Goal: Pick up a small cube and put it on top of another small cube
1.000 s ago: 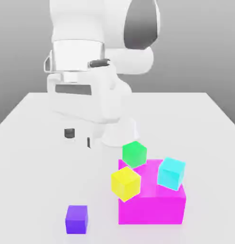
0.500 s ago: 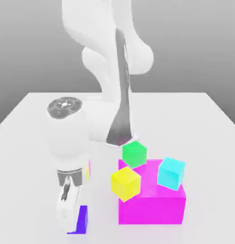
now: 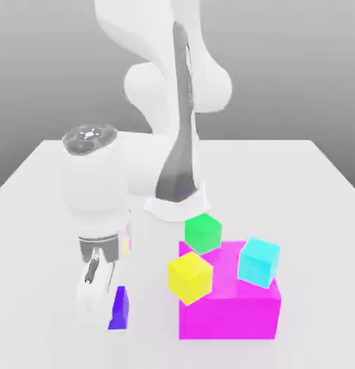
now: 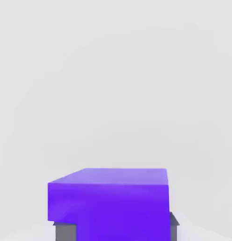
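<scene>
While the arm's white body blocks most of the action in the exterior view, you can still catch a sliver of the small cube (image 3: pixel 120 308) poking out on the exterior view's right of the gripper (image 3: pixel 101 317), down near the front edge of the table (image 3: pixel 309 187), so most of that violet cube is hidden behind the hand. The hand view helps a lot: the small cube (image 4: pixel 110 200) sits right up close with dark finger pads (image 4: pixel 66 232) pressed against its two sides, so the claw looks clamped on it, though the fingertips are cut off at the picture's edge. Hard to say whether the cube is touching the table or just off it; in the exterior view its lower edge looks slightly raised. Over toward the front right of the table as the exterior view has it, the big magenta block (image 3: pixel 230 310) has the yellow cube (image 3: pixel 189 277) at its near-left corner, the cyan cube (image 3: pixel 258 262) on top toward its right, and the green cube (image 3: pixel 202 232) at its back-left edge. Compared with half a second ago, the hand and wrist sit a bit higher and the purple sliver has risen with them; the other blocks haven't budged.
</scene>
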Robot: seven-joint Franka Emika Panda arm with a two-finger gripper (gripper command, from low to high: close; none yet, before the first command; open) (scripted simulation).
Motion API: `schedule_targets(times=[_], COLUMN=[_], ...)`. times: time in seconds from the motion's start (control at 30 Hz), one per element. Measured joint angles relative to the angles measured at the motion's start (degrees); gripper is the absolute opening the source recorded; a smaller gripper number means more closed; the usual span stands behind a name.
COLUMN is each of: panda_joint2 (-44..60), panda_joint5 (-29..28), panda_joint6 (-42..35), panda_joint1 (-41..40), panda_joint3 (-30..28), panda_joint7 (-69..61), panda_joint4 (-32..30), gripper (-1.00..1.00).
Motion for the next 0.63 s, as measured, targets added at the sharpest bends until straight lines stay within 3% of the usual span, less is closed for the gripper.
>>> schedule_targets(times=[0.17, 0.37, 0.53, 0.57, 0.63], panda_joint2=[-9.69, -20.68, -15.67, -14.43, -14.43], panda_joint5=[2.88, -0.54, -3.47, -3.71, -3.71], panda_joint6=[-8.69, -18.36, -10.88, -9.18, -9.17], panda_joint1=[4.26, 7.71, 8.22, 8.24, 8.24], panda_joint3=[2.32, 6.24, 8.09, 8.15, 8.15], panda_joint7=[-5.54, -5.56, -3.05, -2.85, -2.85], panda_joint4=[-0.81, -1.62, -4.0, -4.45, -4.45], gripper=[-1.0, -1.0, -1.0, 1.0, 1.0])
